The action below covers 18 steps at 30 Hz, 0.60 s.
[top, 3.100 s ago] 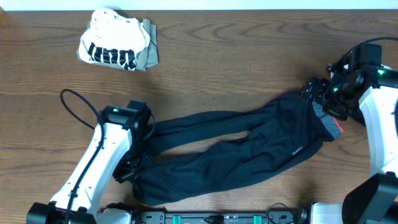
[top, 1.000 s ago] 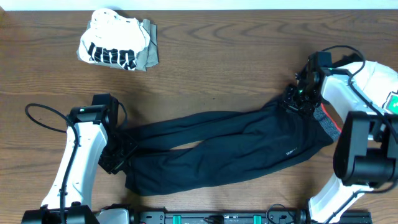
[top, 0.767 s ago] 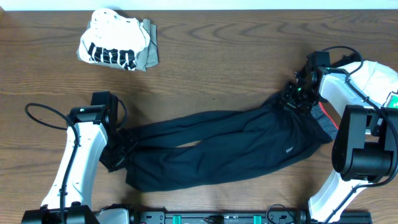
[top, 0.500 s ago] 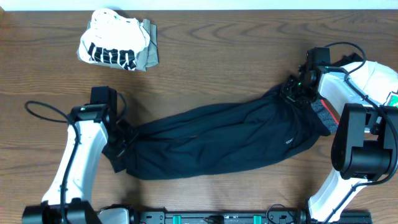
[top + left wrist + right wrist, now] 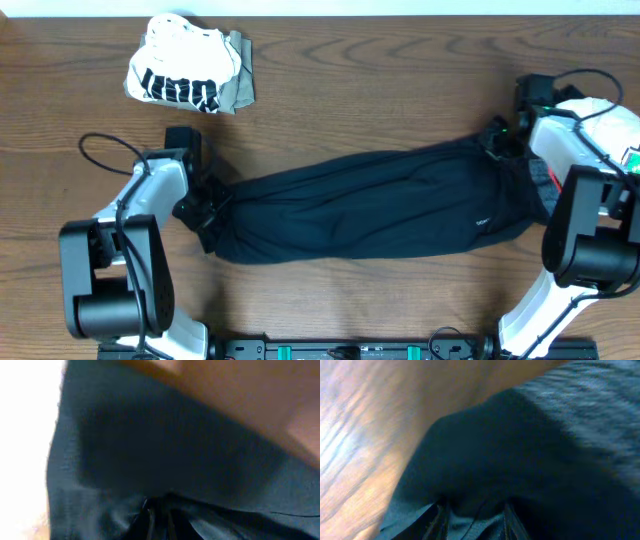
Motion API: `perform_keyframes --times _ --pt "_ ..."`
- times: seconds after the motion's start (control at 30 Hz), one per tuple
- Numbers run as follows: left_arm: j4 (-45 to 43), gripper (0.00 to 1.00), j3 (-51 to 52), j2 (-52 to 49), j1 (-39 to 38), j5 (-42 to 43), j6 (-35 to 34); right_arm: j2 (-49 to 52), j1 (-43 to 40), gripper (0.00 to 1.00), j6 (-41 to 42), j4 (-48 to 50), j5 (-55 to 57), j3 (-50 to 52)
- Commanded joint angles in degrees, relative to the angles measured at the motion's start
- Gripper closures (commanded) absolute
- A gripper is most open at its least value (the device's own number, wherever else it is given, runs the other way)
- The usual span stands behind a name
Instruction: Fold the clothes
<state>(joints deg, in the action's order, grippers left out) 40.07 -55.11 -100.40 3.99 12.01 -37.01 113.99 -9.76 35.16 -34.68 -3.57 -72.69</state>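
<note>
At the far left, a white black-printed top (image 5: 180, 70) sits bundled on a khaki piece (image 5: 241, 80). The left gripper (image 5: 205, 208) pinches the leg ends of the black trousers (image 5: 370, 205), which lie stretched across the middle of the table (image 5: 400, 80). The right gripper (image 5: 497, 140) clamps their waist end.

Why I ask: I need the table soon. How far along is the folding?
Done: a white printed top sits bundled at the far corner. In hand: the black trousers lie with legs stacked, left pincer at the hems, right pincer at the waist, both gripping cloth. Left: folding them across their length.
</note>
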Motion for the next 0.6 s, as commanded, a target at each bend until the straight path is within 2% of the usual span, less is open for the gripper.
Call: perform_keyframes --times 0.0,0.43,0.57 --pt "-0.5 0.91 -4.6 -2.9 0.2 -0.7 2.1 5.0 -3.6 0.64 1.0 -2.0 7.8 2.7" --pt "-4.2 0.9 -19.1 -4.1 0.2 -0.6 2.6 4.9 -3.9 0.64 3.0 -6.6 7.5 2.7" --pt "-4.3 0.86 -21.3 -4.1 0.2 -0.6 4.1 4.1 -3.6 0.64 3.0 -7.5 7.0 2.7"
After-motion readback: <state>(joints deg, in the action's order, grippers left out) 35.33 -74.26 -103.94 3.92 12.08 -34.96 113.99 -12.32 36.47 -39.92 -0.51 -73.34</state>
